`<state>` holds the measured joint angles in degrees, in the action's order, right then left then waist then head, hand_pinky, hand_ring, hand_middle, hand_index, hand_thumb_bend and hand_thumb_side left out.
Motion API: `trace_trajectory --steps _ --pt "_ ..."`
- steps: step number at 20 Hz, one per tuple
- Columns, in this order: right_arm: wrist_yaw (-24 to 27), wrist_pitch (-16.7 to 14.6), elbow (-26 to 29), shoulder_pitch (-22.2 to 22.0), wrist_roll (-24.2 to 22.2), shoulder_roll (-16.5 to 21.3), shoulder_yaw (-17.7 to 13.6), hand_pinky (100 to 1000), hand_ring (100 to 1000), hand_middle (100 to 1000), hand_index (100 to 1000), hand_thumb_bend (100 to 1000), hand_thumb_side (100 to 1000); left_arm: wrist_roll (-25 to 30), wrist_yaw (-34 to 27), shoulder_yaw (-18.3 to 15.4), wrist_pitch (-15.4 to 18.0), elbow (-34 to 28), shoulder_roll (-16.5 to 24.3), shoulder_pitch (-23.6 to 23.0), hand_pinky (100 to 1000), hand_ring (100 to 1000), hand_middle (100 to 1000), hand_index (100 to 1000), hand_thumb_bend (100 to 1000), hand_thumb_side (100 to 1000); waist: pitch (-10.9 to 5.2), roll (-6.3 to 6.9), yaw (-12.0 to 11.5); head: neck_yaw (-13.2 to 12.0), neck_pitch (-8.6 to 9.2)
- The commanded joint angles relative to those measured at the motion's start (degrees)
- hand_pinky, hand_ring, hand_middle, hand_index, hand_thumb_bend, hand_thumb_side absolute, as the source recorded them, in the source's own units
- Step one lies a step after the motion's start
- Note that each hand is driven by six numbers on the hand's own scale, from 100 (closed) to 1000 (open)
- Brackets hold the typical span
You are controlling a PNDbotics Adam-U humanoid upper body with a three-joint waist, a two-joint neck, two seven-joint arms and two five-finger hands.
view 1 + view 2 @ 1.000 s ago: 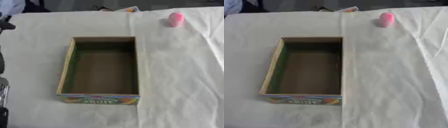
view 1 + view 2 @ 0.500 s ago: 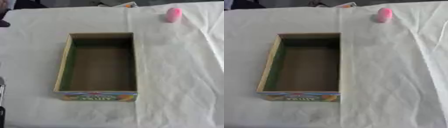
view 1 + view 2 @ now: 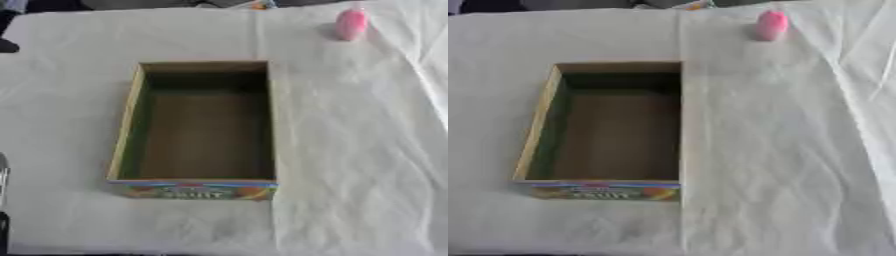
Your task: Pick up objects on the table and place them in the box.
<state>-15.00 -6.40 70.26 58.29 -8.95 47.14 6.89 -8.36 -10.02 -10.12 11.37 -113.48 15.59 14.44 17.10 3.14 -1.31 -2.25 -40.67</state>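
Observation:
An open cardboard box (image 3: 131,120) with a colourful printed front panel stands a little left of the table's middle, and nothing shows inside it. A small pink rounded object (image 3: 351,23) stands upright at the far right of the white tablecloth, well apart from the box. My right hand shows in neither view. Only a thin dark and grey sliver (image 3: 3,172) of my left gripper shows at the left edge of the left eye view.
A white wrinkled cloth (image 3: 780,150) covers the table, with a fold line running along the box's right side. A small colourful item (image 3: 262,5) peeks in at the far edge. A dark shape (image 3: 7,46) lies at the far left.
The whole picture has shifted upward, so the camera has tilted. The dark shapes at the left edge have partly left the view. The box and the pink object have not moved on the cloth.

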Motion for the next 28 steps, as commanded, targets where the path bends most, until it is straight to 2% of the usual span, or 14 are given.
trace_trajectory --steps 1,4,5,6,8,9,10,11,12,15,20,23,24,28 --pt "-2.8 -2.5 -3.5 3.1 -2.5 -0.5 0.1 691 873 819 903 816 1000 0.3 0.2 0.1 0.1 -1.1 1.5 0.6 569 498 571 784 100 908 -0.73 -0.25 -0.2 -0.1 0.82" --pt "-5.2 -4.9 -7.0 5.0 -4.9 -1.8 0.1 700 862 802 903 885 1000 0.4 0.2 0.2 0.1 -1.1 1.5 0.8 569 498 571 784 100 909 -0.39 -0.29 -0.4 -0.6 1.59" --pt "-6.0 -5.7 -8.2 5.4 -5.6 -2.2 0.4 700 844 782 903 912 964 0.4 0.2 0.2 0.1 -1.1 1.6 0.8 569 498 571 784 100 910 -0.28 -0.34 -0.5 -0.7 1.88" --pt "-6.8 -6.4 -9.3 5.8 -6.4 -2.5 0.6 704 846 779 901 952 878 0.4 0.2 0.2 0.1 -1.1 1.6 0.9 569 498 570 783 100 910 -0.15 -0.41 -0.6 -0.8 2.19" --pt "-8.4 -7.8 -11.4 6.6 -8.0 -3.4 0.7 721 880 800 912 999 787 0.5 0.2 0.3 0.1 -1.1 1.6 1.0 569 498 571 783 100 910 0.08 -0.5 -0.7 -0.9 2.64" --pt "-9.2 -8.5 -12.4 7.0 -8.8 -3.8 0.7 725 887 804 914 1000 763 0.5 0.2 0.3 0.1 -1.1 1.7 1.1 569 498 571 783 100 910 0.17 -0.52 -0.8 -0.9 2.79" --pt "-10.0 -9.0 -13.4 7.4 -9.7 -4.2 0.7 740 905 818 934 1000 686 0.6 0.2 0.3 0.1 -1.1 1.7 1.1 569 498 571 783 100 910 0.26 -0.56 -0.9 -0.7 3.0" --pt "-10.9 -9.5 -14.3 7.7 -10.5 -4.5 0.8 741 907 820 937 1000 679 0.6 0.2 0.4 0.1 -1.1 1.7 1.2 569 497 571 783 100 910 0.33 -0.58 -1.0 -0.5 3.19" --pt "-11.7 -9.9 -15.1 8.0 -11.3 -4.9 0.7 753 918 836 970 1000 620 0.6 0.2 0.4 0.1 -1.1 1.7 1.2 570 498 571 783 100 910 0.4 -0.59 -1.0 -0.4 3.37" --pt "-14.2 -10.7 -17.1 8.7 -13.8 -5.7 0.8 769 932 859 1000 1000 570 0.7 0.2 0.4 0.1 -1.1 1.8 1.3 570 497 571 783 100 911 0.55 -0.62 -1.1 0.2 3.91" --pt "-18.4 -11.9 -19.4 9.2 -18.0 -6.6 1.3 811 981 904 976 1000 472 0.8 0.1 0.5 0.1 -1.1 1.8 1.4 570 497 571 782 100 909 0.61 -0.58 -1.2 0.6 4.64" --pt "-20.8 -12.8 -20.5 9.4 -20.4 -7.1 0.9 817 992 906 935 1000 466 0.9 0.1 0.6 0.0 -1.1 1.8 1.4 570 497 571 781 100 909 0.6 -0.55 -1.1 0.7 4.97" --pt "-21.6 -13.2 -20.7 9.3 -21.3 -7.3 0.6 820 998 915 984 1000 460 0.9 0.1 0.6 0.0 -1.1 1.8 1.4 570 497 571 779 100 909 0.62 -0.53 -1.1 0.7 5.1" --pt "-24.8 -14.2 -20.5 9.4 -24.5 -8.1 -1.5 821 1000 915 995 1000 440 1.0 0.2 0.7 -0.1 -1.1 1.7 1.5 570 497 570 775 100 907 0.76 -0.42 -1.2 0.8 5.55"
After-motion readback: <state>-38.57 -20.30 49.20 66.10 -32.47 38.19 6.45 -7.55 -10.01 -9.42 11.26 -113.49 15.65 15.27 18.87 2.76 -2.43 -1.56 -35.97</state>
